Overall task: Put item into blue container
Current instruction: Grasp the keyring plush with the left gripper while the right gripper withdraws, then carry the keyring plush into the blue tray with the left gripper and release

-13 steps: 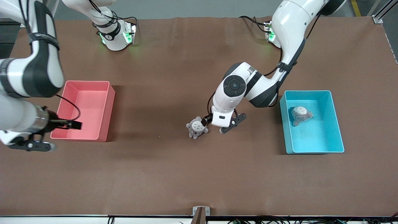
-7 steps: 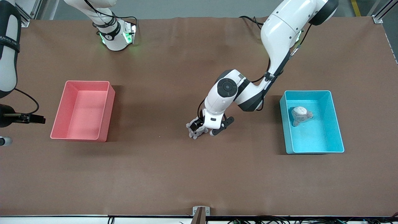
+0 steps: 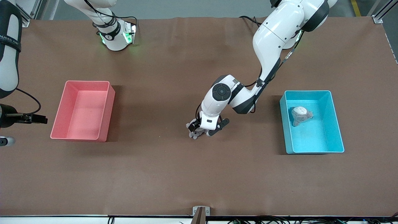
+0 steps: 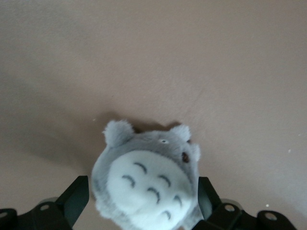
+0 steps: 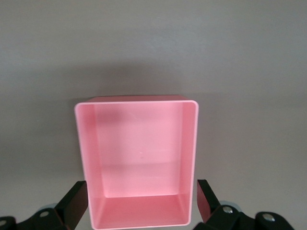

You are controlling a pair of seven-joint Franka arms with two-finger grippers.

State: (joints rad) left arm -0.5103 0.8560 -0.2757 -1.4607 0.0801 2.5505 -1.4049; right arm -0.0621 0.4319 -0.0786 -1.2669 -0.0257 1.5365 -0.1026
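A grey plush toy with a white belly [image 3: 194,134] lies on the brown table near its middle. My left gripper [image 3: 202,128] is down over it, open, one finger on each side of the toy [image 4: 146,182]; both fingers [image 4: 76,196] stand just clear of its fur. The blue container [image 3: 314,152] sits toward the left arm's end of the table and holds another grey plush [image 3: 300,114]. My right gripper [image 5: 141,201] hangs open and empty above the table at the right arm's end, beside the pink bin.
The pink bin [image 3: 82,124] is empty [image 5: 139,153]. One finger [image 3: 39,119] of the right gripper points toward it. Bare brown tabletop lies between the plush toy and the blue container.
My left gripper moved toward the right arm's end and came down around the grey plush toy. The right gripper drew back off the pink bin, and is still moving.
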